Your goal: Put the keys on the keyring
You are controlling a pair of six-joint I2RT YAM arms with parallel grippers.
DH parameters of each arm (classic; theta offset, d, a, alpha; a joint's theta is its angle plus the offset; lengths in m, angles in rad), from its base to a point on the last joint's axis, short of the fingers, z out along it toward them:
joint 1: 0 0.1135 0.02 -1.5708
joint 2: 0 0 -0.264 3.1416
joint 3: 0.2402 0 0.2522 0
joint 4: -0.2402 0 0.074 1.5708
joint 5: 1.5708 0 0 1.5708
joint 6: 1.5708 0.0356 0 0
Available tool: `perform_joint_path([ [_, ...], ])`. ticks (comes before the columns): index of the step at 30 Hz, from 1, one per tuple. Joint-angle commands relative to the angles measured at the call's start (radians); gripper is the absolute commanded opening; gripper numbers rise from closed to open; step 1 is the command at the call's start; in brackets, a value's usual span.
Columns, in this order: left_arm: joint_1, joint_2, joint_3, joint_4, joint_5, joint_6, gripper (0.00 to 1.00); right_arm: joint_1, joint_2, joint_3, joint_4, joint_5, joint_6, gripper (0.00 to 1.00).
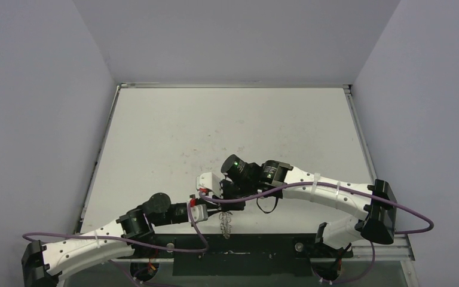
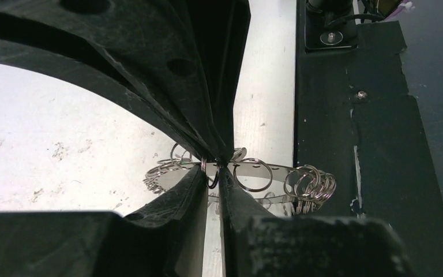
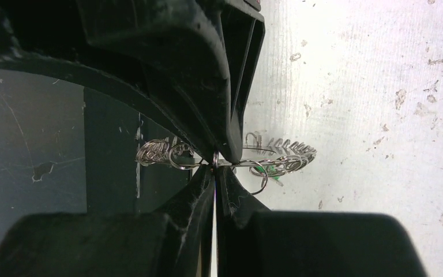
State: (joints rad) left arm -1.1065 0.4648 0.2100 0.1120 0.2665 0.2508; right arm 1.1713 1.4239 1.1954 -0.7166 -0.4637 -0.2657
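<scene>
The keyring (image 2: 265, 169), a silvery band fringed with small wire loops, is held up between both grippers just above the table's near edge. From above, the keyring (image 1: 227, 224) hangs below the two wrists. My left gripper (image 2: 216, 168) is shut on one small wire loop of the ring. From the other side, my right gripper (image 3: 215, 163) is shut on a small wire loop of the keyring (image 3: 288, 153). Of the keys only a bright green tag (image 3: 274, 168) shows, hanging among the loops to the right of my right fingers. The metal key and black tag are hidden.
A black strip (image 2: 346, 144) with bolts runs along the table's near edge, right beside the ring. The white tabletop (image 1: 233, 131) stretches away behind, walled in grey on three sides. Purple cables (image 1: 406, 227) loop off both arms.
</scene>
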Motion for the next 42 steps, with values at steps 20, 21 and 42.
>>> perform_joint_path([
  [20,-0.003,-0.093,-0.07,0.22,0.009,-0.06,0.0,-0.039,-0.206,-0.18,0.293,-0.015,-0.011,0.39],
  [21,-0.003,-0.095,-0.082,0.246,0.009,-0.063,0.0,-0.042,-0.238,-0.212,0.329,-0.027,-0.018,0.4],
  [42,-0.003,-0.077,-0.185,0.583,0.021,-0.109,0.0,-0.074,-0.33,-0.387,0.634,-0.177,0.013,0.3],
])
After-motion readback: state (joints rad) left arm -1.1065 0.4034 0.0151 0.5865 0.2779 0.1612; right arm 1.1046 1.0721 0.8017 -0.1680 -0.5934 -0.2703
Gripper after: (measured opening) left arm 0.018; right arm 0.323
